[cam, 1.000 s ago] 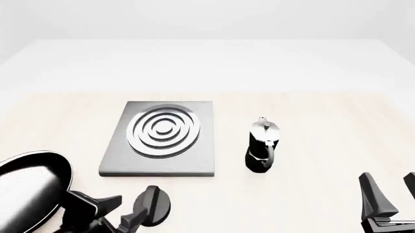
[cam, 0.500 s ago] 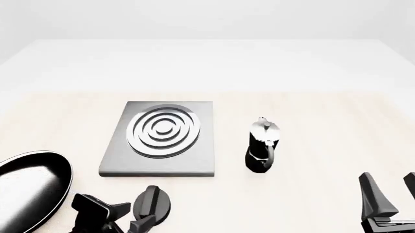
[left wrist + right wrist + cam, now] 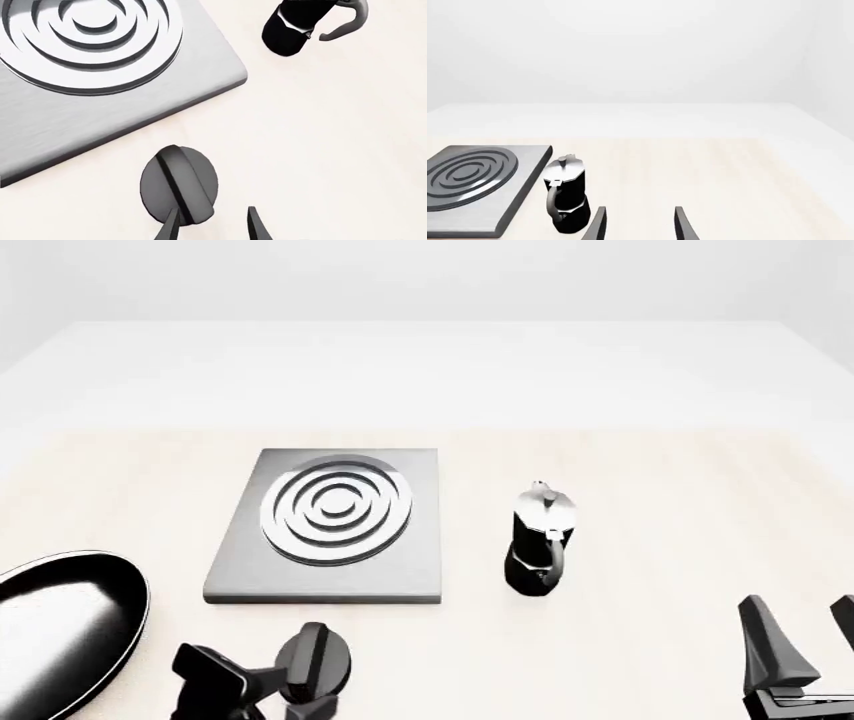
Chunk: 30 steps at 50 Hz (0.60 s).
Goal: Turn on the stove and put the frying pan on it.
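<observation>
The stove [image 3: 331, 523] lies flat on the tabletop [image 3: 641, 470], its silver rings bare. Its knob [image 3: 320, 663], a small black disc with a raised ridge, sits apart from the slab, just off the slab's near edge. The frying pan [image 3: 60, 625] rests on the tabletop to the left of the stove, well apart from it, only its glossy bowl in view. The moka pot [image 3: 541, 538] stands upright to the right of the stove, close by but not touching.

The left claw [image 3: 212, 225] hovers at the near side of the knob with its fingers spread and nothing between them; in the left wrist view one fingertip overlaps the knob's edge near the end of the ridge, while the other sits off to the side over bare tabletop. The right claw [image 3: 639, 225] waits released, to the right of the moka pot and nearer the camera.

The likely step is gripping the ridge to turn it. The risk is misalignment: the fingers do not straddle the ridge squarely, so closing from here could catch only the rim and slip, or shove the knob sideways instead of rotating it.
</observation>
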Motion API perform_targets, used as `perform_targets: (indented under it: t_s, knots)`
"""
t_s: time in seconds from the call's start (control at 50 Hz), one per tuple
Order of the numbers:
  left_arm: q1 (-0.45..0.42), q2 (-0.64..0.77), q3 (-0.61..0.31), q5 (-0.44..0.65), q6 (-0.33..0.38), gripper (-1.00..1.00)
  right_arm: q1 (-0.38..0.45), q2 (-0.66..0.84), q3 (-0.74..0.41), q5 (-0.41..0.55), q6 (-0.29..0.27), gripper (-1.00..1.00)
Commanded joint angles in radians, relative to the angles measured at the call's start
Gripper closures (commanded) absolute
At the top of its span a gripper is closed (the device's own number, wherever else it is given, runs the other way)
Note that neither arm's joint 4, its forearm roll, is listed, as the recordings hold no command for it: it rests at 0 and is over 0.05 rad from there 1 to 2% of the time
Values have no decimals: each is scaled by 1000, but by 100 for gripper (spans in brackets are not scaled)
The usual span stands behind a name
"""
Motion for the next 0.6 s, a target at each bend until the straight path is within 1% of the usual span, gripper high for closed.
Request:
perform_targets:
  t_s: [0.02, 0.26, 0.5, 0.54, 0.6]
  knots:
    - [-30, 50, -1, -43, -12, -100, 0, 0, 0, 0, 0, -100]
    - [-55, 71, -7, -54, -21, -100, 0, 0, 0, 0, 0, -100]
    - [-77, 55, -28, -23, -25, -100, 0, 0, 0, 0, 0, -100]
    - [-81, 88, -18, -65, -25, -100, 0, 0, 0, 0, 0, -100]
    - [-91, 92, -31, -61, -20, -100, 0, 0, 0, 0, 0, -100]
